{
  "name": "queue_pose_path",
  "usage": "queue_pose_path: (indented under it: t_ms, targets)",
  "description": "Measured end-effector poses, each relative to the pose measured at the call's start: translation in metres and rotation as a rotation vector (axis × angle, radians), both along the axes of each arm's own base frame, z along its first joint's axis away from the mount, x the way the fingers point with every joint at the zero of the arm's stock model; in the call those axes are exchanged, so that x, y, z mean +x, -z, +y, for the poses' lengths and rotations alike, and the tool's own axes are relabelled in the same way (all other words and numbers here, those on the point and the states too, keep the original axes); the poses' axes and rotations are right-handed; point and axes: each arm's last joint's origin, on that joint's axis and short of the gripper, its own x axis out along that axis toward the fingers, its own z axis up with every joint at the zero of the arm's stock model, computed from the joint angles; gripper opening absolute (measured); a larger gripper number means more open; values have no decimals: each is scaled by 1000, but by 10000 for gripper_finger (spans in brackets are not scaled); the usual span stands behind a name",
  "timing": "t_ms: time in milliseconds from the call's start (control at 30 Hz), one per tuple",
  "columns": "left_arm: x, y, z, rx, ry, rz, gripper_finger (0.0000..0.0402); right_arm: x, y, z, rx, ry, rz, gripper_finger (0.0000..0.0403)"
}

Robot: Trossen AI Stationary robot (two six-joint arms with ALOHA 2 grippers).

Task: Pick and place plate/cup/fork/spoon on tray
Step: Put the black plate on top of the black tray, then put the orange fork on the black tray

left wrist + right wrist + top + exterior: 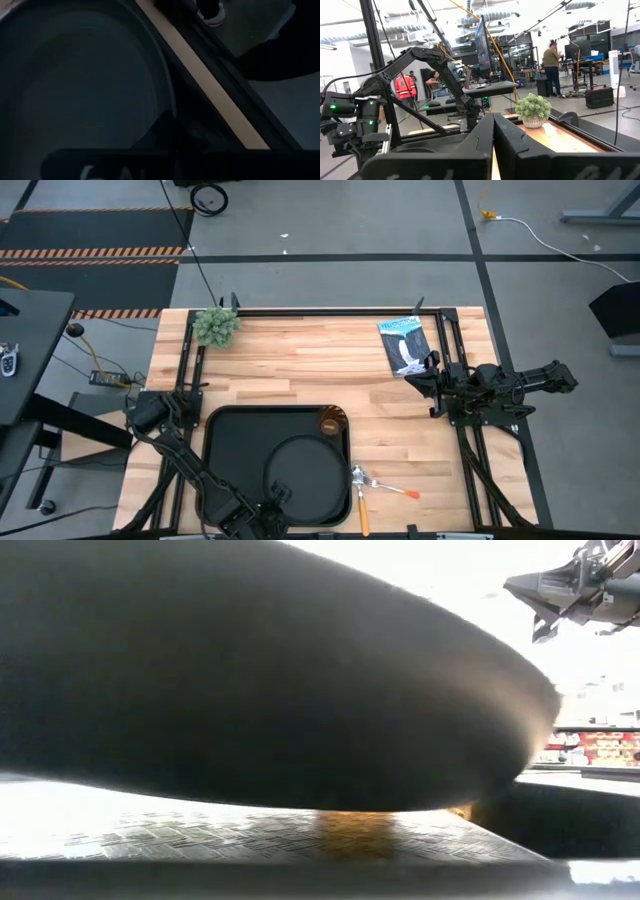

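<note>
The round black plate [305,465] is over the right half of the black tray [215,420]. In the low view the plate [250,670] fills the picture, its underside raised above the tray floor [200,830]. My left gripper [268,502] is at the plate's near-left rim, shut on it. The amber cup [331,421] stands in the tray's far right corner. The fork [385,484] and the orange-handled spoon [363,515] lie on the table to the right of the tray. My right gripper [493,135] is shut and empty, at rest at the table's right. My left gripper holds the plate by its near-left rim [280,494], coming from the table's near left. In the left wrist view the plate's upper face [75,90] runs away from the fingers, which are too dark to make out. The plate's underside stands clear of the tray floor, tilted.
A small potted plant [216,326] stands at the far left corner, and a blue-and-white packet [403,345] lies at the far right. Bare wood lies between the tray and the far edge. People and desks show in the room behind.
</note>
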Motion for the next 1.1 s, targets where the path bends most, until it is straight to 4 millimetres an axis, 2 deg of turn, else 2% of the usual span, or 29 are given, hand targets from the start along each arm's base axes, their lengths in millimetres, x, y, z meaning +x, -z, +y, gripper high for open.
queue_pose_path:
  t_ms: [400,867,1100]
  targets:
    - [1,0,1,-84,-106,30,19,0,0,0,0,0,0,16]
    - [2,0,1,-115,-168,29,98,0,0,0,0,0,1,16]
    - [14,-2,12,-194,-370,0,109,0,0,0,0,0,1,16]
